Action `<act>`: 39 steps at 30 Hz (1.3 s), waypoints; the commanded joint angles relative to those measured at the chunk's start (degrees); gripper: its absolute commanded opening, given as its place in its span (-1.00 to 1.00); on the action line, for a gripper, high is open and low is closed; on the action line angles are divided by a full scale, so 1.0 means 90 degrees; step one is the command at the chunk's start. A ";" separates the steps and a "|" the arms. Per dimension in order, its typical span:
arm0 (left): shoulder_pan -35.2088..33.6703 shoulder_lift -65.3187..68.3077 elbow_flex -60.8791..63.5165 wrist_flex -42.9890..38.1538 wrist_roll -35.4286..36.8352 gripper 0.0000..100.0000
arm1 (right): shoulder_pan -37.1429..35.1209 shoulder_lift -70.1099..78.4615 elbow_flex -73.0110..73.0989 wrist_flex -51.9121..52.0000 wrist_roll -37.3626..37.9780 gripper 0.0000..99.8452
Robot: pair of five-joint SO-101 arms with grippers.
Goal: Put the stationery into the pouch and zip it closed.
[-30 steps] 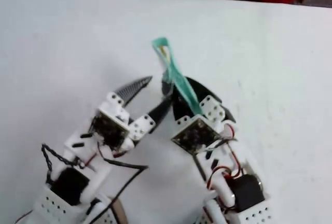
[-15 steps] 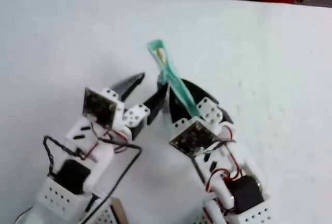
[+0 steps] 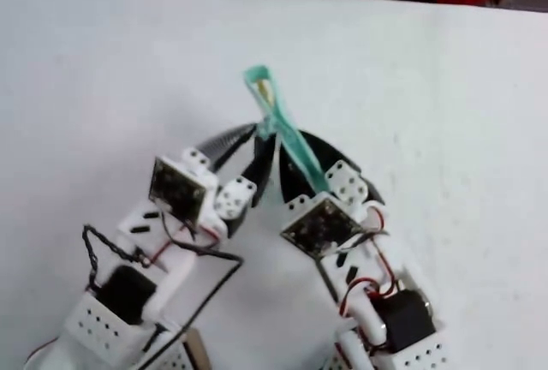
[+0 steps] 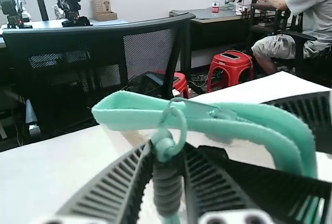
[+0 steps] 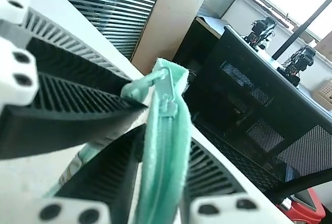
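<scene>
Left gripper [image 3: 261, 139], one: jaws are pressed together on the zip pull [image 4: 165, 149]. Right gripper [image 3: 295, 149], one, just right of it: jaws are pinched on the pouch [image 3: 282, 122]. Pouch, one: mint green, slim, held on edge between both grippers, extending forward over the white table [image 3: 428, 87].

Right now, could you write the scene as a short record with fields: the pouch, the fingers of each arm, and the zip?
pouch: teal, held on edge over the table, zip on top
right gripper: fingers shut on the pouch's two sides
left gripper: fingers shut on the pull
pull: teal loop hanging from the zip
zip state: cannot tell how far it is closed
table: white
</scene>
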 commanded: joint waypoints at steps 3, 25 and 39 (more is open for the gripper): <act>0.0093 -0.0024 -0.0049 -0.0166 -0.0440 -0.96 | 0.0054 0.0024 0.0029 0.0142 -0.0098 -0.96; -0.1490 0.2281 -0.1201 -0.1260 -0.0430 -0.96 | 0.0083 0.0015 0.0049 0.0366 -0.0274 -0.96; -0.2037 0.2535 -0.1309 -0.1309 -0.0430 -0.96 | -0.0650 -0.2037 0.0879 0.1158 0.0303 -0.96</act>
